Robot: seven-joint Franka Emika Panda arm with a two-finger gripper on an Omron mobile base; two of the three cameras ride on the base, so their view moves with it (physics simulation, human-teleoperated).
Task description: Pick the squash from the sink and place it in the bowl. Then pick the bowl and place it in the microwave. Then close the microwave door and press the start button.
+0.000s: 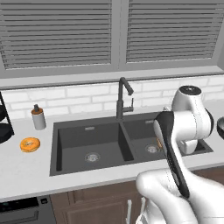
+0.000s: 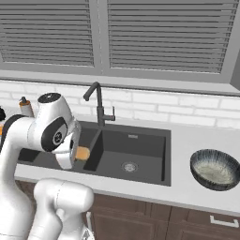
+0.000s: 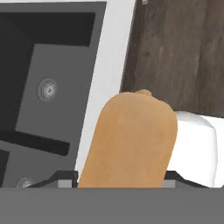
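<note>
My gripper [image 3: 120,179] is shut on the squash [image 3: 131,138], a stubby tan-orange vegetable that stands up between the fingers. The squash [image 2: 83,153] hangs above the sink [image 2: 136,145], over the divider between the two dark basins, and a sliver of it [image 1: 159,142] peeks out behind my forearm. The round dark blue-grey bowl [image 2: 211,183] sits empty on the counter right of the sink; its edge [image 1: 221,127] shows at the right border. The microwave and its door are out of view.
A tall dark faucet [image 1: 122,98] rises behind the sink divider. An orange glazed donut [image 1: 30,144] and a small bottle [image 1: 38,117] sit on the counter left of the sink. Wooden cabinet fronts [image 3: 183,57] run below the counter edge.
</note>
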